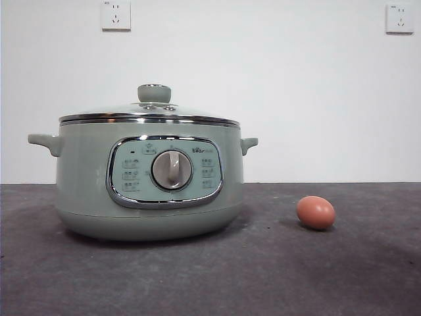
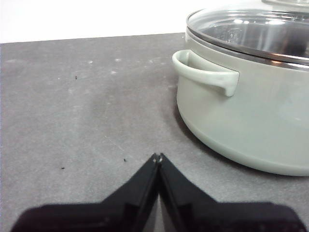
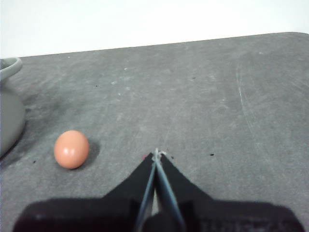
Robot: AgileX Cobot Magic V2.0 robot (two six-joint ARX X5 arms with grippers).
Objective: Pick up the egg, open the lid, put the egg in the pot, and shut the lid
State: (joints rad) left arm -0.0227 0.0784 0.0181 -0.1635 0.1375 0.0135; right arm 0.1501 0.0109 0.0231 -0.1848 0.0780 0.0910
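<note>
The egg (image 1: 316, 212) lay on the table (image 1: 263, 276) beside the pot (image 1: 148, 178), whose lid (image 1: 150, 110) was seated. The right gripper (image 3: 156, 153) and left gripper (image 2: 158, 156) were closed and empty. The right should open wide, descend centred, and close gently.

White wall (image 1: 263, 79), two sockets (image 1: 116, 14), grey table (image 1: 263, 276)

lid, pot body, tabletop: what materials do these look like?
Lid: clear glass, you can see through it, with a shiny steel-looking rim and a matte sage-green knob, probably plastic.
Pot: smooth sage-green shell with a soft sheen, plastic or painted metal; can't tell which.
Table: dark grey matte surface, scuffed and speckled, possibly a mat or felt-like cover.
</note>
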